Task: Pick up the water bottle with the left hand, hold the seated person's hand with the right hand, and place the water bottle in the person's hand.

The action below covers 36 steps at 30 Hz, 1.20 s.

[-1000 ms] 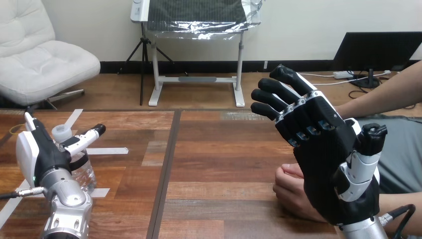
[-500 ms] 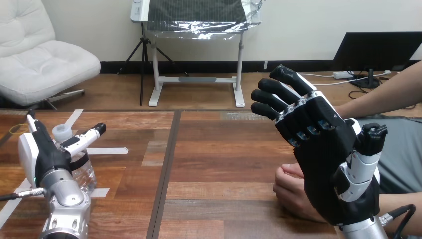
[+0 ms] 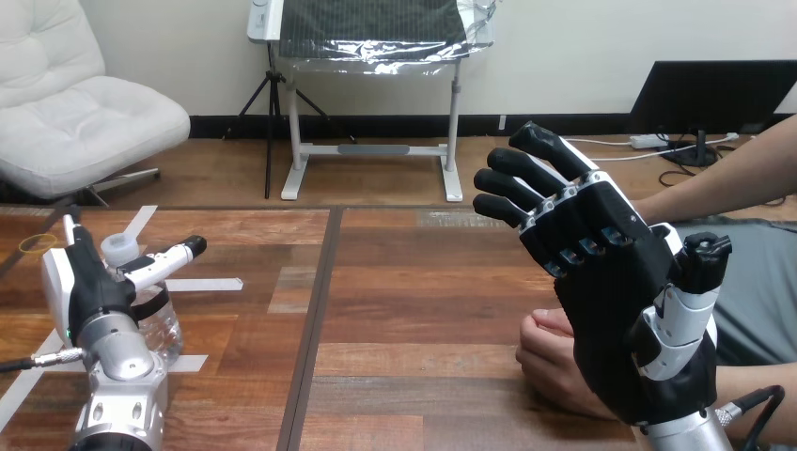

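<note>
The left hand (image 3: 89,291) sits low at the worktop's (image 3: 414,301) near left, pressed against the water bottle (image 3: 162,327); whether it grips the bottle cannot be told. The bottle stands upright just beyond the hand, its white cap (image 3: 117,249) showing above. At the right, the right hand (image 3: 611,310) is raised, palm facing the camera, fingers spread and holding nothing. Behind it the person's hand (image 3: 545,359) rests curled on the worktop. Farther left lies a tape strip (image 3: 202,284).

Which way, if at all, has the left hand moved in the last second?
Yes. The left hand has edged slightly toward the view's right, closer to the white tape strip, beside the water bottle.
</note>
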Each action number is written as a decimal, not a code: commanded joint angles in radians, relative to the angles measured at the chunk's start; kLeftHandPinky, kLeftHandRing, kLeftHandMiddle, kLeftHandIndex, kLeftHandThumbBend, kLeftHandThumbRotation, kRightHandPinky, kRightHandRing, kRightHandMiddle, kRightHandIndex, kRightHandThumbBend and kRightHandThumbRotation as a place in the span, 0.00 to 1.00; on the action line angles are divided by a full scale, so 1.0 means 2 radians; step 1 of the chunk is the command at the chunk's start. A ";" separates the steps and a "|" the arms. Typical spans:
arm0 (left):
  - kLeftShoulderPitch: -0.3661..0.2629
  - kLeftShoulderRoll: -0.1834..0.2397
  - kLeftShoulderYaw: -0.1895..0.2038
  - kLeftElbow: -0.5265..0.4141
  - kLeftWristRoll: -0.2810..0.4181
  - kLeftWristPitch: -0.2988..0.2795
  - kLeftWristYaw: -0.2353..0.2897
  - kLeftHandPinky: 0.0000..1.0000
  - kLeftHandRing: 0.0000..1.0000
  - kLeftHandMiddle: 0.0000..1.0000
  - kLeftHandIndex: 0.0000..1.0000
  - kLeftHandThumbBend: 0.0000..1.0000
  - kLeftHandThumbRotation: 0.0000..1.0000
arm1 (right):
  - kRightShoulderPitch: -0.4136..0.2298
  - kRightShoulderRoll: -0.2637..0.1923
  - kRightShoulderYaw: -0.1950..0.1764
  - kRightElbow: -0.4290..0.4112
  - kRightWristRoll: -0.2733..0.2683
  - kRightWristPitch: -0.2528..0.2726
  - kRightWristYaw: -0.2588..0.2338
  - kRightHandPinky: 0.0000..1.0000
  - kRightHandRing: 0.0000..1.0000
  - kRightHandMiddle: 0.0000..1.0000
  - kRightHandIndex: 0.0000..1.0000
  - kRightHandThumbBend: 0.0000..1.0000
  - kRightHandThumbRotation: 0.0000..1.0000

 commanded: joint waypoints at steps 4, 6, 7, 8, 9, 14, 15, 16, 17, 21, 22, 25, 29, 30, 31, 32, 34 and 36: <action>-0.005 0.003 -0.016 -0.066 0.011 0.055 -0.019 0.65 0.79 0.83 0.86 0.87 0.00 | -0.021 0.003 -0.004 -0.015 0.005 -0.008 0.000 0.80 0.83 0.83 0.85 0.74 1.00; -0.002 0.003 -0.017 -0.080 0.012 0.068 -0.023 0.62 0.76 0.81 0.83 0.88 0.00 | -0.021 0.003 -0.004 -0.015 0.005 -0.007 -0.001 0.80 0.83 0.83 0.85 0.73 1.00; 0.000 0.002 -0.015 -0.086 0.011 0.072 -0.025 0.62 0.75 0.80 0.83 0.87 0.00 | -0.021 0.003 -0.004 -0.015 0.004 -0.007 -0.001 0.80 0.83 0.83 0.85 0.74 1.00; 0.001 0.002 -0.014 -0.091 0.011 0.076 -0.027 0.61 0.75 0.80 0.82 0.87 0.00 | -0.021 0.003 -0.004 -0.015 0.004 -0.007 -0.002 0.80 0.83 0.83 0.85 0.74 1.00; 0.000 0.003 -0.016 -0.093 0.014 0.087 -0.027 0.61 0.75 0.79 0.82 0.87 0.00 | -0.021 0.003 -0.004 -0.016 0.005 -0.006 -0.002 0.80 0.83 0.83 0.85 0.74 1.00; 0.005 0.003 -0.020 -0.122 0.020 0.119 -0.033 0.51 0.65 0.72 0.78 0.87 0.00 | -0.023 0.003 -0.004 -0.014 0.007 -0.007 0.001 0.80 0.83 0.83 0.85 0.74 1.00; 0.004 0.006 -0.023 -0.124 0.023 0.128 -0.037 0.45 0.60 0.70 0.76 0.87 0.00 | -0.023 0.004 -0.004 -0.015 0.006 -0.006 -0.001 0.81 0.83 0.84 0.86 0.73 1.00; 0.003 0.008 -0.025 -0.124 0.025 0.135 -0.040 0.44 0.59 0.69 0.76 0.87 0.00 | -0.022 0.004 -0.004 -0.015 0.006 -0.006 -0.002 0.81 0.83 0.83 0.86 0.74 1.00; 0.003 0.009 -0.026 -0.125 0.026 0.140 -0.042 0.44 0.58 0.69 0.76 0.86 0.00 | -0.022 0.005 -0.004 -0.015 0.005 -0.006 -0.003 0.81 0.83 0.83 0.85 0.74 1.00; 0.000 0.014 -0.033 -0.134 0.035 0.165 -0.058 0.41 0.55 0.66 0.76 0.86 0.00 | -0.023 0.003 -0.003 -0.016 0.005 -0.006 -0.002 0.81 0.83 0.83 0.86 0.74 1.00; -0.002 0.016 -0.034 -0.132 0.036 0.167 -0.062 0.43 0.57 0.68 0.76 0.85 0.00 | -0.023 0.004 -0.003 -0.015 0.005 -0.006 -0.002 0.81 0.83 0.83 0.85 0.74 0.99; -0.002 0.015 -0.033 -0.138 0.037 0.174 -0.065 0.46 0.61 0.70 0.77 0.85 0.00 | -0.024 0.004 -0.003 -0.014 0.006 -0.006 -0.001 0.81 0.83 0.83 0.85 0.74 0.99; 0.001 0.013 -0.032 -0.151 0.038 0.186 -0.064 0.45 0.59 0.68 0.76 0.85 0.00 | -0.024 0.004 -0.004 -0.014 0.005 -0.007 -0.001 0.81 0.83 0.83 0.85 0.74 0.99; 0.001 0.013 -0.032 -0.150 0.039 0.185 -0.063 0.45 0.59 0.68 0.75 0.85 0.00 | -0.023 0.004 -0.004 -0.015 0.005 -0.006 -0.002 0.81 0.83 0.83 0.85 0.74 0.99; 0.001 0.013 -0.032 -0.149 0.040 0.184 -0.062 0.45 0.58 0.67 0.75 0.84 0.00 | -0.023 0.003 -0.003 -0.016 0.005 -0.005 -0.003 0.81 0.83 0.83 0.85 0.74 0.99; 0.001 0.013 -0.032 -0.149 0.040 0.184 -0.062 0.45 0.58 0.67 0.74 0.84 0.00 | -0.023 0.003 -0.003 -0.017 0.005 -0.004 -0.003 0.81 0.83 0.83 0.85 0.74 0.99; 0.002 0.013 -0.032 -0.149 0.040 0.182 -0.062 0.45 0.56 0.65 0.73 0.83 0.00 | -0.023 0.003 -0.003 -0.017 0.005 -0.004 -0.003 0.81 0.83 0.83 0.85 0.74 0.99; 0.004 0.011 -0.033 -0.155 0.044 0.180 -0.055 0.44 0.54 0.63 0.71 0.82 0.00 | -0.023 0.003 -0.003 -0.017 0.006 -0.004 -0.003 0.81 0.83 0.83 0.85 0.74 0.99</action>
